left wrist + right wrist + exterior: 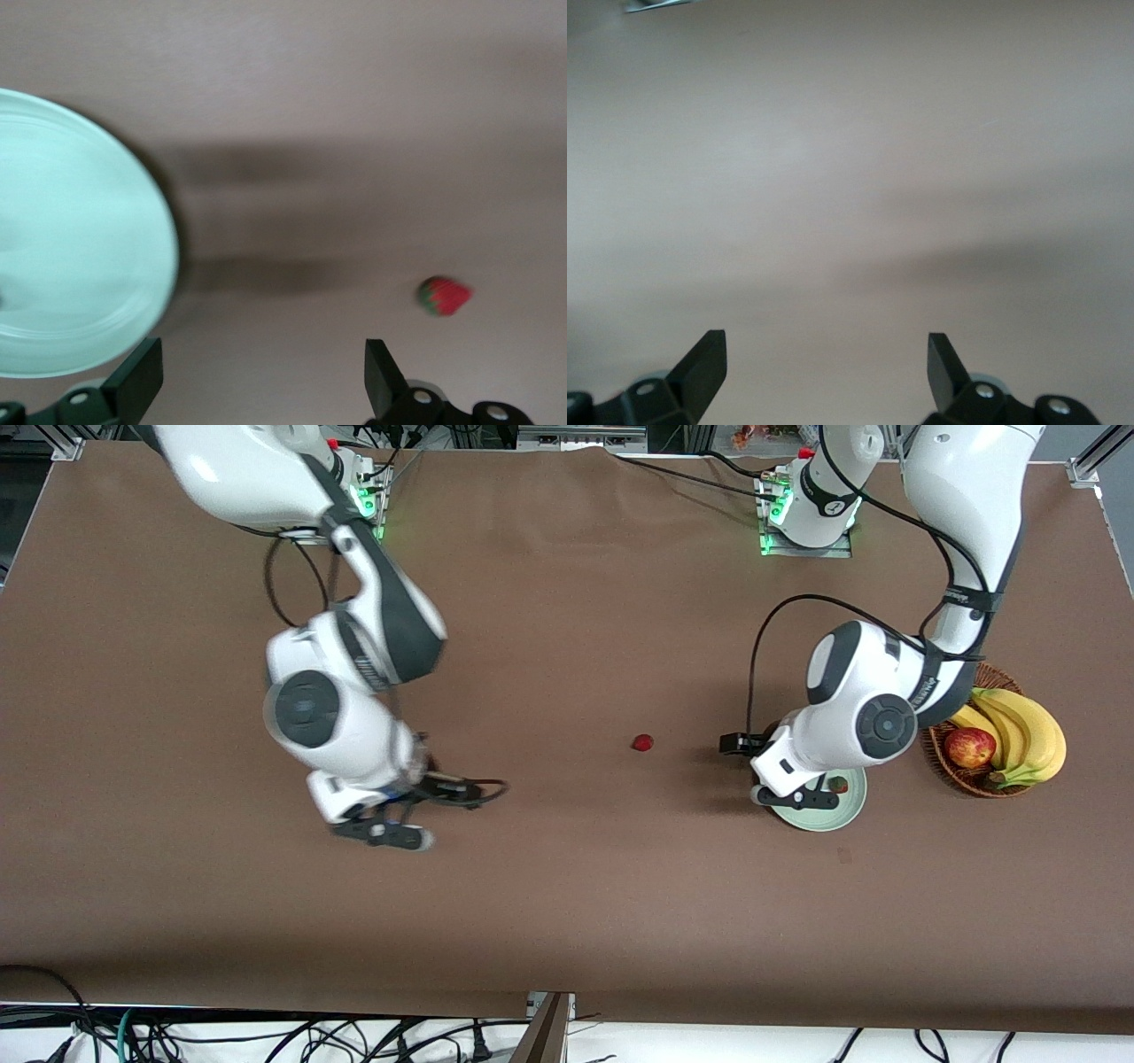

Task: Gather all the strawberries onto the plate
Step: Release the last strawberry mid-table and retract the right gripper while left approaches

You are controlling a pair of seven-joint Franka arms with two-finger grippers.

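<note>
Front view: one strawberry (643,742) lies mid-frame on the brown surface (567,886); another (838,784) sits in the plate (833,815) at right, to one side of my left fingers (791,798).

Left wrist view: those fingers (264,381) gape empty; a hasty reach could nudge the berry (445,296) away.

Right wrist view: my right fingers (827,370) are spread over bare surface, moving fast.

The tabletop (567,886) is a plain, matte brown. A red strawberry (643,742) with a dark green top lies on it. The plate (837,810) is pale mint green, smooth and unpatterned, and holds another small red berry (838,784) with a dark green cap. The wicker basket (974,781) is brown and woven, carrying yellow bananas (1028,735) and a red apple (969,747) with a yellowish blush. Both arms are white with dark grey joints. The left pincer (263,376) and right pincer (827,367) have black fingers.
</note>
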